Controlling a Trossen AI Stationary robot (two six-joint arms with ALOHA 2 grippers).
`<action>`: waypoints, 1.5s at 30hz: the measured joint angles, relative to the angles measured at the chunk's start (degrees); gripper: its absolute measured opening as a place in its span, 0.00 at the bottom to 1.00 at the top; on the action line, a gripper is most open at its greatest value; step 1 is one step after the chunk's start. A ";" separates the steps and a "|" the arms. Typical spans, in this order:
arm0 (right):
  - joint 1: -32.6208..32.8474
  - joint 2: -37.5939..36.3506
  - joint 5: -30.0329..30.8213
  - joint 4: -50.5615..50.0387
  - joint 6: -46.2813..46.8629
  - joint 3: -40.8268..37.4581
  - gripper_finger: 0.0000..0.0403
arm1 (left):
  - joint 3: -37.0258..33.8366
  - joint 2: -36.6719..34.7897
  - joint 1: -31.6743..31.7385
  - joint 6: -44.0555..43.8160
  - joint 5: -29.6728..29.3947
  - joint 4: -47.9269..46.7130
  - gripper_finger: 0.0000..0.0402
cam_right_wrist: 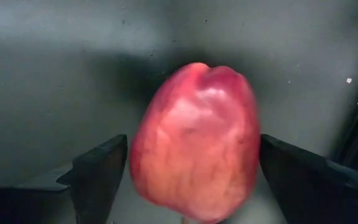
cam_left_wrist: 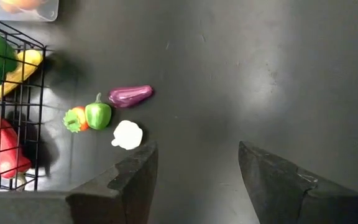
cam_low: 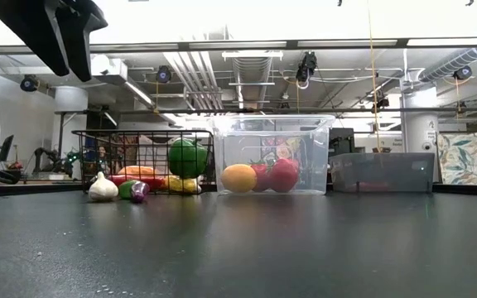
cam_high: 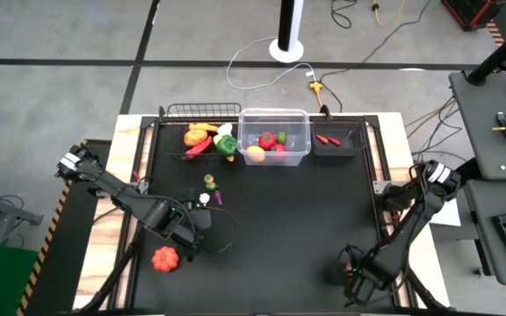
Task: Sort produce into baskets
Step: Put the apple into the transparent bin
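Observation:
A red toy fruit [cam_right_wrist: 194,155] is held above the black table near its front right corner. My right gripper [cam_right_wrist: 193,144] points down over it, closed on it, one finger against either side of the fruit. My left gripper [cam_left_wrist: 197,149] hangs open and empty above the table's left middle [cam_high: 193,235], just near of a white garlic [cam_left_wrist: 127,135], a green pepper [cam_left_wrist: 98,115] and a purple eggplant [cam_left_wrist: 130,95]. An orange pumpkin [cam_high: 165,258] lies at the front left. The wire basket [cam_high: 176,132], clear bin [cam_high: 275,158] and dark tray [cam_high: 338,149] stand along the far edge.
The wire basket holds a green pepper [cam_low: 187,157] with yellow, orange and red pieces. The clear bin holds a yellow fruit [cam_low: 238,178] and red ones [cam_low: 281,174]. Two red chillies [cam_high: 328,139] lie in the tray. The table's middle is bare.

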 joint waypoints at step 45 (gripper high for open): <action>-57.37 -7.59 22.79 1.18 -106.07 31.42 0.69 | 0.23 0.00 0.19 -3.79 -21.60 9.66 0.51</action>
